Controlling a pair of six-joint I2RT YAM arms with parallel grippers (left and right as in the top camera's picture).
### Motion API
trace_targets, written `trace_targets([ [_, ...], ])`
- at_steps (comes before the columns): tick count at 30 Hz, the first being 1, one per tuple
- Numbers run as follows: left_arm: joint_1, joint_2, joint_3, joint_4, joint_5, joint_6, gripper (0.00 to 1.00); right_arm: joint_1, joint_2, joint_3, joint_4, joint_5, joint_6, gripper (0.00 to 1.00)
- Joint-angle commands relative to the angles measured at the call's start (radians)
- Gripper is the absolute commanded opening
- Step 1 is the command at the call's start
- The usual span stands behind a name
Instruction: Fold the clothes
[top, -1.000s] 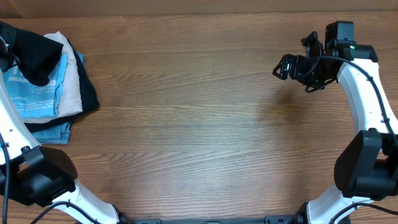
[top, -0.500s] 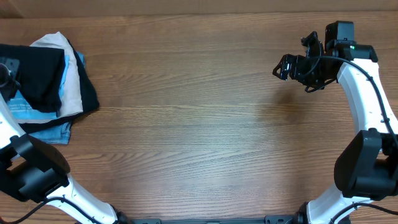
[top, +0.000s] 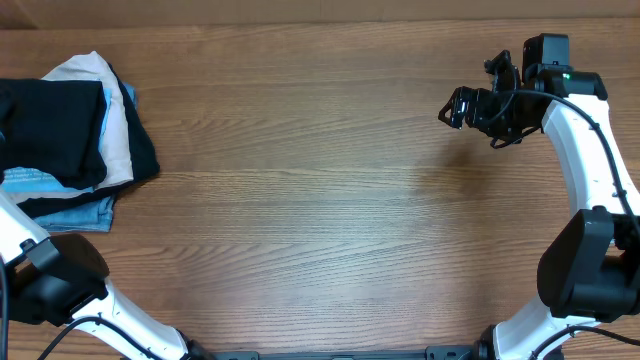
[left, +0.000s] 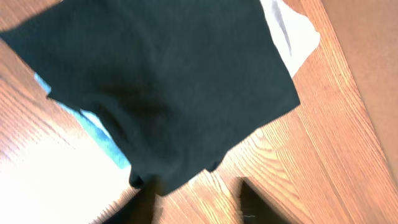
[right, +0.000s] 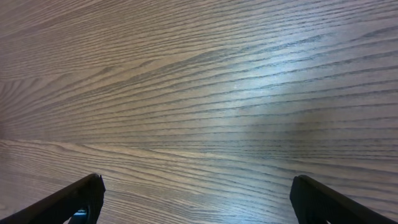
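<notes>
Black T-shirt (top: 58, 130) has settled flat, left gripper (left: 200, 208) hovering above (fingers parted)

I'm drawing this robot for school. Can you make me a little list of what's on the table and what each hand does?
black shirt: on top, at the left side of the table
blue garment: under the black shirt, poking out
beige garment: also under it
left gripper: open, wood between its fingers, at the shirt's edge
right gripper: open, over bare wood, far from the clothes
</notes>
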Motion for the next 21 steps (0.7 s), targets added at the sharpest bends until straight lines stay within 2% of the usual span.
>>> trace_targets([
  [1, 0.006, -0.011, -0.084, 0.039, -0.088, 0.037, 0.04, -0.001, -0.019, 0.014, 0.002, -0.005, -0.004, 1.00],
  [6, 0.054, -0.011, -0.345, 0.175, -0.125, 0.035, 0.04, -0.001, -0.019, 0.014, 0.002, -0.005, -0.004, 1.00],
  [10, 0.143, -0.011, -0.433, 0.201, -0.123, 0.022, 0.04, -0.001, -0.019, 0.014, 0.002, -0.005, -0.004, 1.00],
  [13, 0.160, -0.013, -0.446, 0.218, 0.014, 0.024, 0.04, -0.001, -0.019, 0.014, 0.002, -0.005, -0.004, 1.00],
  [15, 0.153, -0.033, -0.422, 0.213, 0.132, 0.066, 0.04, -0.001, -0.019, 0.014, 0.002, -0.005, -0.004, 1.00],
  [18, 0.135, -0.153, -0.367, 0.192, 0.233, 0.068, 0.04, -0.001, -0.019, 0.014, 0.002, -0.005, -0.004, 1.00],
  [21, 0.097, -0.325, -0.342, 0.198, 0.309, 0.086, 0.10, -0.001, -0.019, 0.014, 0.002, -0.005, -0.004, 1.00],
])
